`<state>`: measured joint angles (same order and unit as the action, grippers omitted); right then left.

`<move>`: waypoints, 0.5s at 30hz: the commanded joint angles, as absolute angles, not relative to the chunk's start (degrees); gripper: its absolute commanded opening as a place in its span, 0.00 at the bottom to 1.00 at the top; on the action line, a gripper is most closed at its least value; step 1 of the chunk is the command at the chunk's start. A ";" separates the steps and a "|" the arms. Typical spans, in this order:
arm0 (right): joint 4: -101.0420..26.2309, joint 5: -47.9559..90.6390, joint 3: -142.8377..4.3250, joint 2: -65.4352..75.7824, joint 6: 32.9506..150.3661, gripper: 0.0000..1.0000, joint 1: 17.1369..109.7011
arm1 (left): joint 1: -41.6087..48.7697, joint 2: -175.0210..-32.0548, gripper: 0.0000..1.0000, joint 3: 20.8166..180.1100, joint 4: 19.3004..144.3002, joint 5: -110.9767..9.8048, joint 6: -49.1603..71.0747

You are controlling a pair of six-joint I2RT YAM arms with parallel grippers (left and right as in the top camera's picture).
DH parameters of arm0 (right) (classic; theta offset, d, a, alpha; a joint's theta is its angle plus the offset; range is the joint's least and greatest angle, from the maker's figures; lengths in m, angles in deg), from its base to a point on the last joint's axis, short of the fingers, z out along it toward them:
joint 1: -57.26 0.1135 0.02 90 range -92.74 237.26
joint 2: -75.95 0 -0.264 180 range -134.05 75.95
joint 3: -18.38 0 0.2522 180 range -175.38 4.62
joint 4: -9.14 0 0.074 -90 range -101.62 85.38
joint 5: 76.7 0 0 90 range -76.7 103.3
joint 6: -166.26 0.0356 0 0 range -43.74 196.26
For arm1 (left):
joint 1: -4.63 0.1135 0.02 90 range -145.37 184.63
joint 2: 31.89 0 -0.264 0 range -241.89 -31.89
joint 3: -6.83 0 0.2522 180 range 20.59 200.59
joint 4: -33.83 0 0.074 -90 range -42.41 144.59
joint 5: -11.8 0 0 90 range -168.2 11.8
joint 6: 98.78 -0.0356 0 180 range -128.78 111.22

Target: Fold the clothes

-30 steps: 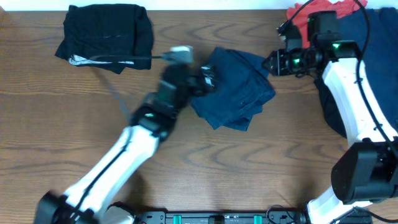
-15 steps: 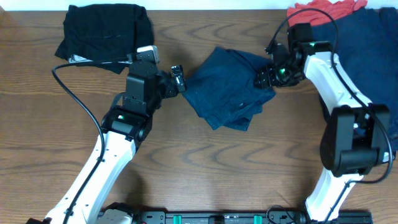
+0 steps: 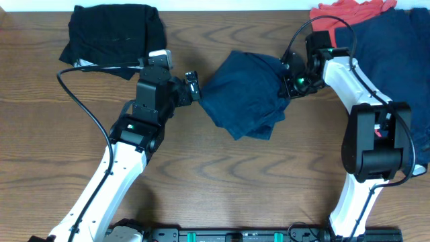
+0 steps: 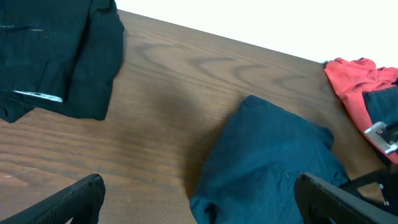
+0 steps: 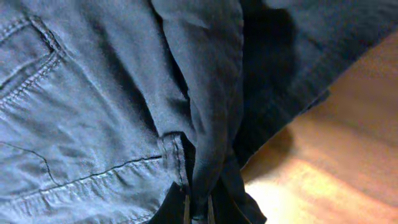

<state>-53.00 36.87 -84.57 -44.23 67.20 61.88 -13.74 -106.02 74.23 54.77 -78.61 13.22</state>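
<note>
The navy blue garment (image 3: 243, 94) of the clothes lies bunched and partly folded in the middle of the table. My right gripper (image 3: 287, 81) is at its right edge, shut on a fold of the navy cloth (image 5: 205, 124); the right wrist view shows my right gripper (image 5: 198, 211) pinching that fold. Just off the garment's left edge, my left gripper (image 3: 194, 86) stands wide open and holds nothing. In the left wrist view my left gripper (image 4: 199, 208) frames the navy garment (image 4: 273, 162) from the left, one fingertip (image 4: 81, 198) over bare wood.
A black garment (image 3: 114, 33) lies at the back left, also seen as the black garment (image 4: 56, 56). A coral red garment (image 3: 349, 10) and a large dark navy pile (image 3: 396, 60) fill the back right corner. The table's wood (image 3: 222, 181) shows in front.
My right gripper moved down onto the navy garment's right edge and closed on a fold. My left arm drew back to the left a second ago and has held still since.
</note>
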 commanded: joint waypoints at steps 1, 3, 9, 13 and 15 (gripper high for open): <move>-50.09 37.53 -87.45 -41.35 64.93 0.01 61.40 | -13.54 -106.06 0.98 74.98 55.15 -78.91 11.97; -46.75 37.53 -88.02 -41.33 64.82 0.01 61.62 | -13.54 -106.06 0.98 74.98 55.52 -78.91 11.97; -36.72 37.50 -88.00 -41.39 64.82 0.01 64.00 | -13.54 -106.59 0.98 74.98 56.37 -78.91 11.73; -32.98 37.50 -88.00 -41.39 64.36 0.01 66.01 | -13.54 -107.02 0.98 74.98 56.52 -78.89 11.54; -30.73 37.44 -88.00 -41.39 63.73 0.01 66.77 | -13.54 -107.11 0.98 74.98 56.52 -78.89 11.32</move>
<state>-32.37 36.46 -86.73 -43.88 65.15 65.05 -13.74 -106.43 74.23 56.39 -78.61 12.72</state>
